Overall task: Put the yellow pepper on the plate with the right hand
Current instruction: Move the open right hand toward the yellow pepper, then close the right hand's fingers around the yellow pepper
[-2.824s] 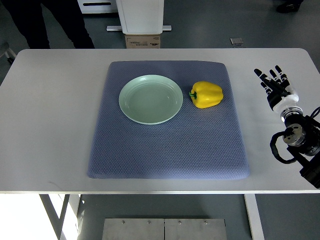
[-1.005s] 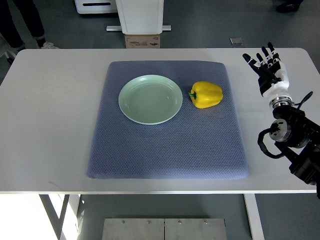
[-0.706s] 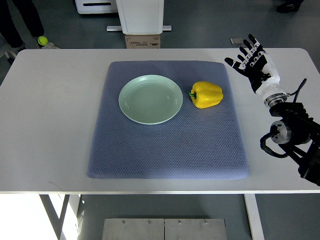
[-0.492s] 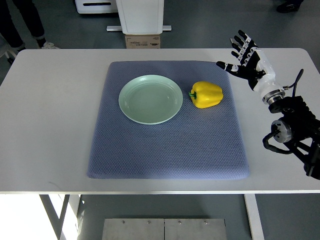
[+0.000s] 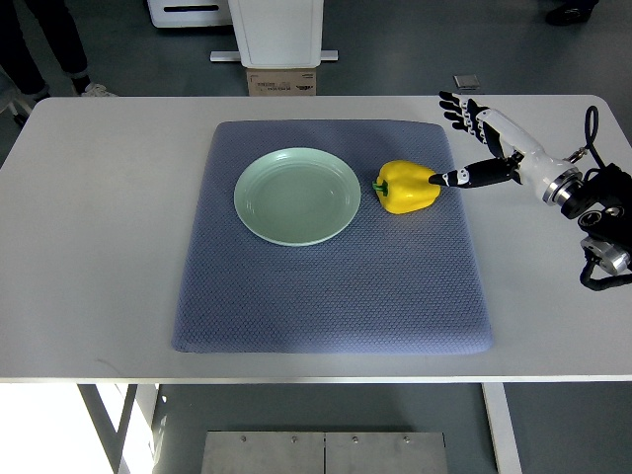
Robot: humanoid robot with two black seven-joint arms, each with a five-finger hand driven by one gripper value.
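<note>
The white bench carries a blue-grey quilted mat; on the mat a round pale green plate lies beside the glossy yellow pepper, well to the left of the right robot hand. This hand is spread and holds nothing; its thumb tip seems to meet the pepper's right side, though contact is hard to confirm. The pepper's green stem points away toward the plate. No left arm shows.
</note>
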